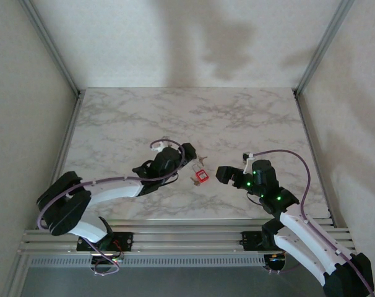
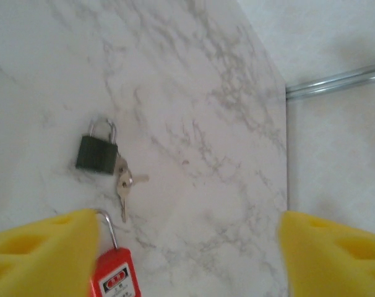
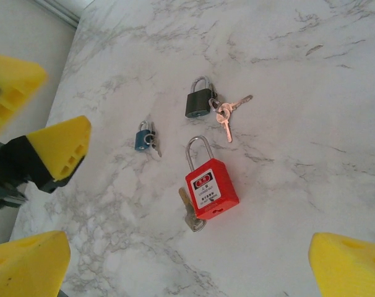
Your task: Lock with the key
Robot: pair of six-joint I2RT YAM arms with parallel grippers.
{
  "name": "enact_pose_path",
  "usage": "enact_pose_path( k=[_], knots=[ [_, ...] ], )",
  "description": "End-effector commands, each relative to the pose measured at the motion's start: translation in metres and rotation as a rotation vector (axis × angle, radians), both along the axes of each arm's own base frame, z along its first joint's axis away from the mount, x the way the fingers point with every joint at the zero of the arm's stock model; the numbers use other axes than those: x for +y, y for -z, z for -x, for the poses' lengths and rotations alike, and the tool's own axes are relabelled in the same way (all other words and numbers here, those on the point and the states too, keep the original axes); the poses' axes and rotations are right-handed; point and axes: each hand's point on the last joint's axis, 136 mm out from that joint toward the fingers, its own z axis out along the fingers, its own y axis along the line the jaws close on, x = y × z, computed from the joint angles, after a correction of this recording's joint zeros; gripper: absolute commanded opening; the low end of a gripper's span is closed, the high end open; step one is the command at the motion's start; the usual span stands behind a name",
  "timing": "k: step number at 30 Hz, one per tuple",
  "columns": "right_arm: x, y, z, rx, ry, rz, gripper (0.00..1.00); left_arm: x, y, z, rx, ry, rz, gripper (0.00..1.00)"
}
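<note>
A red padlock (image 3: 211, 187) lies flat on the marble table (image 3: 311, 74), shackle pointing away, with a silver key (image 3: 190, 213) sticking out from under its lower left corner. In the top view the red padlock (image 1: 202, 176) sits between both grippers. My left gripper (image 2: 187, 253) is open, its yellow fingers (image 2: 45, 247) spread wide; the padlock's shackle (image 2: 108, 228) lies beside the left finger, and nothing is held. My right gripper (image 3: 187, 272) is open just short of the padlock, also holding nothing. In the top view the left gripper (image 1: 190, 158) hovers just left of the lock and the right gripper (image 1: 223, 174) just right of it.
A black padlock (image 3: 198, 102) with a small bunch of keys (image 3: 228, 111) lies beyond the red one. A small blue padlock (image 3: 142, 137) with its own key lies to the left, close to the left arm's fingers (image 3: 57, 148). Metal frame rails border the table.
</note>
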Motion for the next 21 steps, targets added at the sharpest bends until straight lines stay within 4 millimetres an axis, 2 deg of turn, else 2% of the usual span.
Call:
enact_pose_path(
  k=[1, 2, 3, 7, 11, 17, 19, 21],
  knots=[
    [0.001, 0.0, -0.001, -0.02, 0.001, -0.027, 0.99, 0.021, -0.018, -0.005, -0.059, -0.013, -0.15, 0.91],
    [0.0, 0.001, -0.002, -0.019, 0.006, -0.028, 0.99, 0.026, -0.027, -0.006, -0.076, -0.026, -0.184, 0.99],
    [0.0, 0.001, -0.002, -0.022, 0.008, -0.029, 0.99, 0.031, -0.035, -0.007, -0.1, -0.03, -0.202, 1.0],
    [0.002, 0.0, -0.003, -0.035, 0.009, -0.055, 0.99, 0.063, -0.066, -0.007, -0.185, -0.104, -0.245, 1.0],
    [-0.004, -0.001, -0.006, -0.048, 0.053, -0.062, 0.99, 0.093, -0.084, -0.005, -0.242, -0.153, -0.294, 1.0],
    [-0.035, -0.009, -0.02, -0.083, 0.248, -0.014, 0.99, 0.135, -0.101, 0.003, -0.274, -0.265, -0.421, 1.0],
    [-0.049, -0.015, -0.024, -0.084, 0.324, 0.015, 0.99, 0.148, -0.1, 0.007, -0.27, -0.319, -0.426, 1.0],
    [-0.064, -0.018, -0.026, -0.064, 0.417, 0.039, 0.99, 0.153, -0.097, 0.01, -0.267, -0.339, -0.416, 1.0]
  ],
)
